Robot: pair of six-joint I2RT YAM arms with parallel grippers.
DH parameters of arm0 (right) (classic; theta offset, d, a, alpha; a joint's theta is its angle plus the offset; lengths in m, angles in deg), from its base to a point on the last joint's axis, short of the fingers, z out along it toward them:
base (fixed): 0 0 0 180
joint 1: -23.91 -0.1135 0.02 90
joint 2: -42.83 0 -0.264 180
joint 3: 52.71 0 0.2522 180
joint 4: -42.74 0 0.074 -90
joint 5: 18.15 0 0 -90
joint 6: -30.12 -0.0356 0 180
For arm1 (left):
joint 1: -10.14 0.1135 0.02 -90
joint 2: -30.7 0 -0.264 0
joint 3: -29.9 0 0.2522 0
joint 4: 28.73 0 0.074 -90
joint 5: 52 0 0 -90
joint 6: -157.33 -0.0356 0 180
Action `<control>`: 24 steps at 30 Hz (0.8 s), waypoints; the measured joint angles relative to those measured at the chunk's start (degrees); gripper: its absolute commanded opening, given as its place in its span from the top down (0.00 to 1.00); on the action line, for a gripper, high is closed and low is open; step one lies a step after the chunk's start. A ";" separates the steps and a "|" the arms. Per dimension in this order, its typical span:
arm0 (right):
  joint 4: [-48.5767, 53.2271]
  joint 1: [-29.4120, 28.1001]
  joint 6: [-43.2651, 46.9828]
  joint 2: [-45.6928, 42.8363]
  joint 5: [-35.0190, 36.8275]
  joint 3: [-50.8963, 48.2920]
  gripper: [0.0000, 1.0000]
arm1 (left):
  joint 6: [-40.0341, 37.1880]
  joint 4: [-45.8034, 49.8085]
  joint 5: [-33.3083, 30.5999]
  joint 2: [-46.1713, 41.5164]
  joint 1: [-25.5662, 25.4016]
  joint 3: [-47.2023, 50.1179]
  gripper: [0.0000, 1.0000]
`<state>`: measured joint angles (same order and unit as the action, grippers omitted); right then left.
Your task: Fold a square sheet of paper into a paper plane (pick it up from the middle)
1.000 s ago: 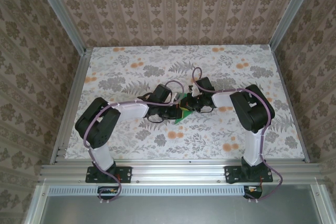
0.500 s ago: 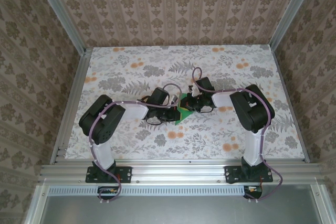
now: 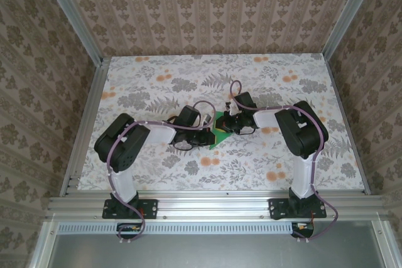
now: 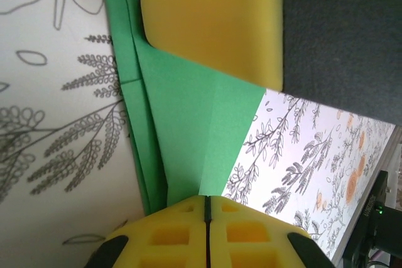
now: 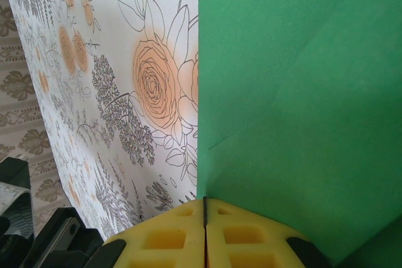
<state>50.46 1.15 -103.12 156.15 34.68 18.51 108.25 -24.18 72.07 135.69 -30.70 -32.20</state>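
Observation:
The square sheet of paper (image 3: 218, 136) is bright green and lies folded in creased layers on the flowered table, between the two grippers. In the left wrist view the paper (image 4: 188, 117) narrows to a crease that runs into the seam of my left gripper (image 4: 206, 200), whose yellow jaws are shut on it. One yellow pad (image 4: 213, 23) of the right gripper rests on the paper's far end. In the right wrist view the paper (image 5: 295, 92) is flat, and my right gripper (image 5: 204, 203) is shut on its straight edge. From above, the left gripper (image 3: 209, 135) and right gripper (image 3: 226, 126) meet over the paper.
The flowered table top (image 3: 157, 80) is boxed in by aluminium rails (image 3: 85, 123) on the left and right, with patterned walls behind. Both arm bases stand on the near rail (image 3: 207, 205). Bare table lies at the back and towards both sides.
The left arm has come down a little, its gripper staying at the paper. The right arm has held still.

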 measured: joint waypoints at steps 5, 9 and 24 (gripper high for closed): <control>0.11 0.00 0.00 0.02 0.00 0.11 0.92 | -0.22 2.73 0.22 -2.16 -0.76 -0.17 0.91; 0.26 0.00 0.00 0.04 0.00 0.22 0.92 | -0.61 4.35 0.24 -2.51 -1.18 -0.17 0.92; 0.59 0.00 0.11 0.33 -0.46 0.48 0.92 | -0.87 4.15 -0.37 -2.51 -1.07 2.16 0.93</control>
<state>51.05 1.15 -103.01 156.47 34.22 18.99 107.38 -20.03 71.70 133.18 -31.77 -30.04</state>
